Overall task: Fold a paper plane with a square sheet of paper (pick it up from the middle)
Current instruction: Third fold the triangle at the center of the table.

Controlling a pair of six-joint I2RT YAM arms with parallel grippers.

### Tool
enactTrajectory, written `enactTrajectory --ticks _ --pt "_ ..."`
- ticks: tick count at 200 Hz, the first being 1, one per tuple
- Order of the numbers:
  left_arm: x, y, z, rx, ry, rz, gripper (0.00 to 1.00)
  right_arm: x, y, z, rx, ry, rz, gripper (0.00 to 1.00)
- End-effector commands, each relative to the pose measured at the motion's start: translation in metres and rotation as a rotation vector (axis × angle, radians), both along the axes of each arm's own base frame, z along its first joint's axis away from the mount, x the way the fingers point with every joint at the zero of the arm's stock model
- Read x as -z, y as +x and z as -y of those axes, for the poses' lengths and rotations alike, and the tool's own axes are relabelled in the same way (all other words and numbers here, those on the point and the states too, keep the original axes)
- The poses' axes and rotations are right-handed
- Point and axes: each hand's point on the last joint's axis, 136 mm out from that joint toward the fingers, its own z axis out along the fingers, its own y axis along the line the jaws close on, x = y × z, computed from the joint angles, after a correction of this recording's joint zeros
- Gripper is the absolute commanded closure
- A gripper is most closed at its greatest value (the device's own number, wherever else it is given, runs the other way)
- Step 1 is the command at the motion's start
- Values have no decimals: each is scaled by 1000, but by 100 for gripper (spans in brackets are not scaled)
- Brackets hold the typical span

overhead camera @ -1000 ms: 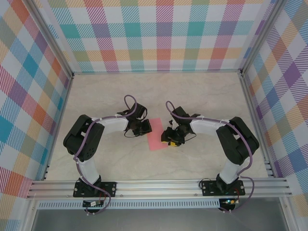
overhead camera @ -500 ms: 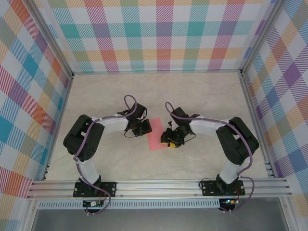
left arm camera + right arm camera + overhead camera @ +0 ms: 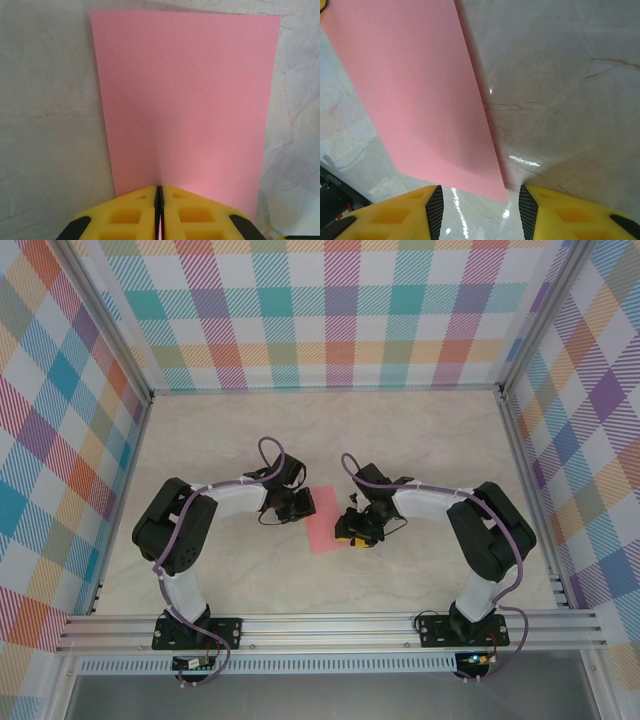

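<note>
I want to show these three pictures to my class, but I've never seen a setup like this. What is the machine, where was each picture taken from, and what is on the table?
Two robot arms are bolted at the near edge of a pale table with checked walls around it. The wide picture looks down from above and behind the arms. The other two pictures come from a small camera on each wrist, so the yellow fingers at the bottom are that arm's own. A sheet of pink paper sits between the arms. The left hand is closed on its edge. The right hand is open, at a corner of the paper.
</note>
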Motion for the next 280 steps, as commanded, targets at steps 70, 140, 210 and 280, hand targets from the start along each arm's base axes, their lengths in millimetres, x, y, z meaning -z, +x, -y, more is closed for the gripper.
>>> enactTrajectory --ticks 70,140,210,280 --pt "25 -10 -14 -2 96 -49 89 -15 -4 -22 -35 116 16 54" --pt "26 -11 -15 -1 95 -49 89 -20 5 -3 47 25 86 65" --pt "11 -7 -1 29 21 -20 89 -34 19 -28 52 145 107 87" --pt "-12 0 6 34 -19 29 89 -32 38 -52 27 201 124 87"
